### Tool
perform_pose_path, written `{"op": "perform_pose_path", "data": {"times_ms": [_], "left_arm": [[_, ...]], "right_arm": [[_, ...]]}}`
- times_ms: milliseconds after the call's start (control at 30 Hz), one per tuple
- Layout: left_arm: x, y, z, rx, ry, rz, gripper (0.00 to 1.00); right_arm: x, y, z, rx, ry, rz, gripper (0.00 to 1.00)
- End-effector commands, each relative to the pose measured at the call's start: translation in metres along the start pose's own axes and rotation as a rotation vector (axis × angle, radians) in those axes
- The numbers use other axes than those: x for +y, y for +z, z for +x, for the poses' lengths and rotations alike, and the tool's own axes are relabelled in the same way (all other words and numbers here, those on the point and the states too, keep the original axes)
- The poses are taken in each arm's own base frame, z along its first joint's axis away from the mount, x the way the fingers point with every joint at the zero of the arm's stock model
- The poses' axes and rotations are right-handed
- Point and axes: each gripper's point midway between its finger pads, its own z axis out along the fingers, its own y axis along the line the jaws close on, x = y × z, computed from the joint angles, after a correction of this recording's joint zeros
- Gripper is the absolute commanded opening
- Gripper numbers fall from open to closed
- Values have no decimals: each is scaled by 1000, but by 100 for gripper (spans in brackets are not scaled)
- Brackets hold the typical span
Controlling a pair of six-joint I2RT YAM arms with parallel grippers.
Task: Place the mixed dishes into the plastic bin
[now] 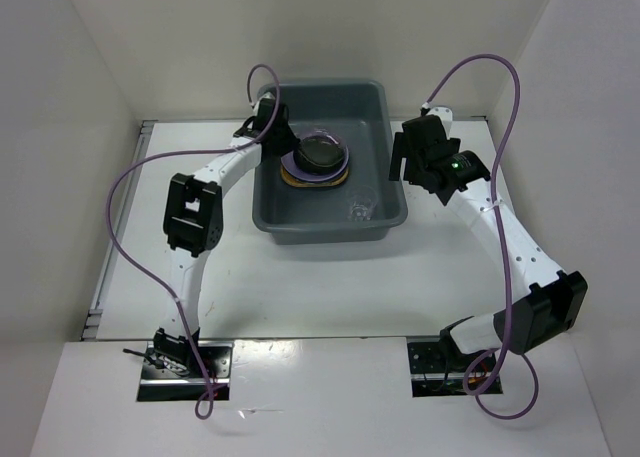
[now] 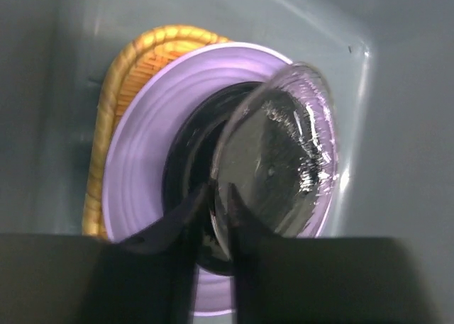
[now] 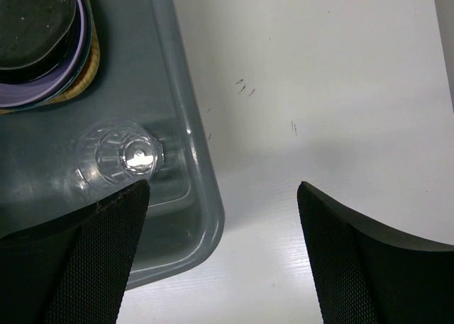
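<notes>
The plastic bin (image 1: 395, 192) stands at the table's far middle. Inside it lies a stack: the bamboo tray (image 2: 106, 111) at the bottom, the lilac plate (image 2: 135, 161) on it, a small black dish (image 2: 186, 161) on top. Reaching into the bin from the left, my left gripper (image 2: 220, 189) pinches the rim of the clear-rimmed plate (image 2: 277, 161), which is tilted over the black dish. The clear glass cup (image 3: 120, 157) stands in the bin's near right corner. My right gripper (image 3: 223, 189) hangs open and empty over that corner's rim, just right of the bin (image 3: 191, 168).
White walls close in the table on the left, right and back. Bare white table lies in front of the bin and to its right (image 3: 319, 90). Purple cables loop above both arms.
</notes>
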Motion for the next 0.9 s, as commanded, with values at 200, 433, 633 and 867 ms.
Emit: {"op": "perform_pose_path", "data": {"times_ms": [200,433,633,867], "left_arm": [[-37,-25,-28,-49,20,96,100],[-89,-142,-78,-181,93,267,100],[-50,-249,-88,-362,151,197,100],[17,-329,-61,-463,163,86,100]], "right_arm": [[-4,-6,-13,-34,36,11,89],[-1,-16,-23,-79,90,-39,90],[-17,-38,-16,-141,185,-92,92],[-37,-74,-3,-234,290,-151,94]]}}
